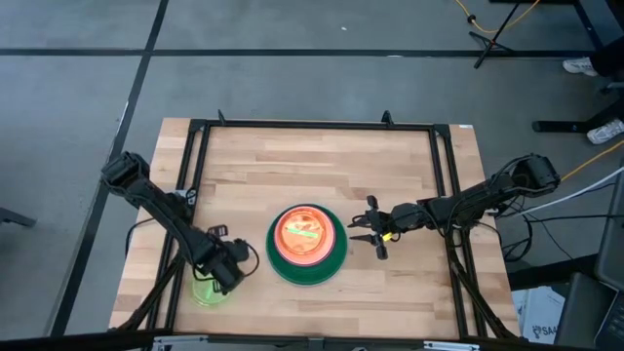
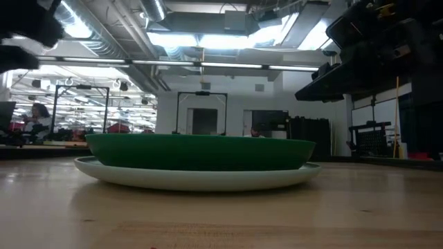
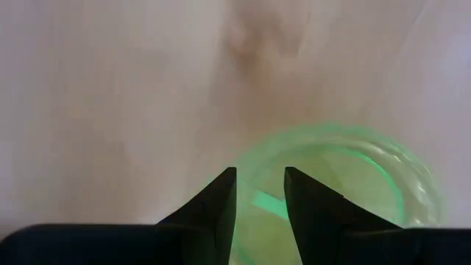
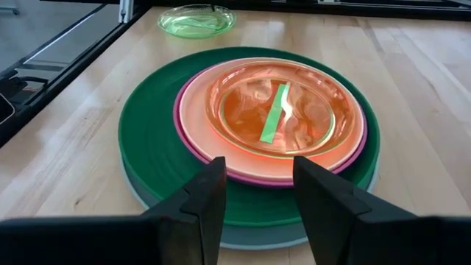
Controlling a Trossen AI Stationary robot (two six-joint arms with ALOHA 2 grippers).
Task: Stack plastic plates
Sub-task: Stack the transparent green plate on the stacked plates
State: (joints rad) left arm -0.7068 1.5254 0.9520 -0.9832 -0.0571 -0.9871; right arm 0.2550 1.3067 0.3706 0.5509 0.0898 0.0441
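left gripper (image 1: 216,280), fingers slightly apart, directly over neon green plate (image 1: 208,291) near surface's front-left corner | plate stack (image 1: 307,245) front-centre | right gripper (image 1: 368,231), fingers apart, beside stack | left arm nearer

Bright ceiling lights, possibly blurred close-up

The desk (image 1: 292,166) is showing pale, matt wood in jointed strips, framed by dark metal rails (image 1: 317,125). The stacked plates are looking like smooth plastic: the dark green plate (image 4: 151,132) is appearing opaque with a soft sheen, the pink plate (image 4: 197,143) likewise, and the orange plate (image 4: 283,110) on top is gleaming, translucent and glossy. The separate neon green plate (image 3: 346,184) is looking clear and shiny. The right gripper's fingers (image 4: 324,199) are appearing matt black.
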